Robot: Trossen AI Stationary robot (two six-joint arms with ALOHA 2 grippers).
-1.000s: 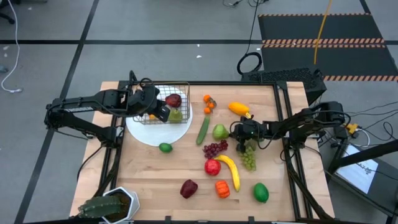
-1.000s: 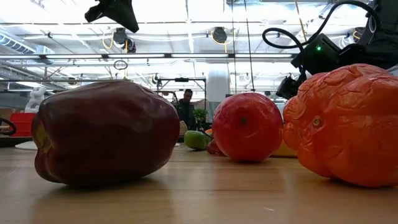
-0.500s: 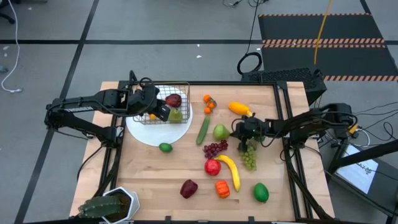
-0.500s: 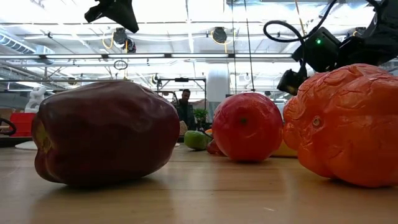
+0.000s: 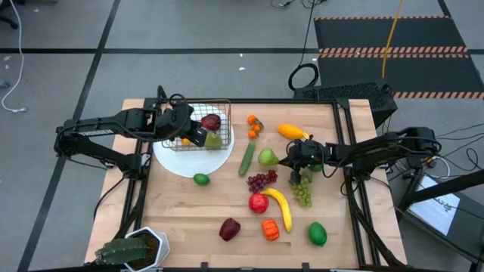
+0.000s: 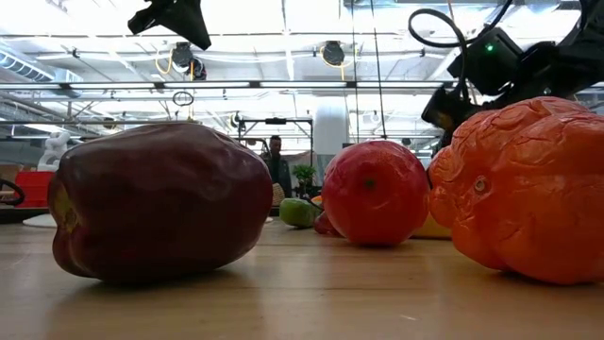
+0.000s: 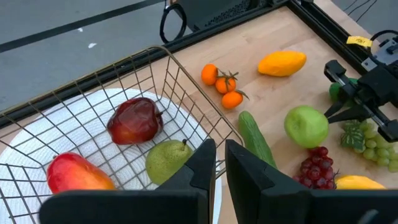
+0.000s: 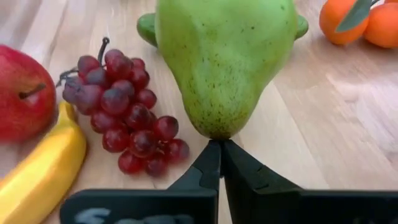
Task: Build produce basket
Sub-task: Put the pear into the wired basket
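Note:
The wire basket (image 5: 208,125) stands on the white plate (image 5: 189,162) and holds a dark red apple (image 7: 134,120), a green pear (image 7: 168,160) and a red-orange fruit (image 7: 78,174). My left gripper (image 5: 198,137) (image 7: 219,168) is nearly shut high above the basket's rim. A second green pear (image 5: 268,158) (image 8: 224,62) hangs just off the table with its narrow end toward my right gripper (image 5: 288,159) (image 8: 219,149), which is shut at that end. Purple grapes (image 5: 261,180) lie beside this pear. My left gripper hovers above the basket's wire rim (image 7: 227,138) on the side facing the table's middle, slanting down from above; the basket stands on the plate. My right gripper meets the second pear at its narrow stem end (image 8: 217,134), slanting down from the table's right. The fingertips hide the stem. The pear is being lifted off the table.
Cucumber (image 5: 247,157), small oranges (image 5: 253,126), yellow mango (image 5: 290,131), green grapes (image 5: 302,190), banana (image 5: 280,205), red apple (image 5: 258,202), lime (image 5: 200,179), dark red fruit (image 5: 229,229), orange pepper (image 5: 270,229) and a green fruit (image 5: 317,233) lie about. A potted plant (image 5: 132,249) stands at the near left corner.
My right arm's wrist has risen and drawn a little toward the table's right edge, while its fingertips have stayed at the pear's narrow end.

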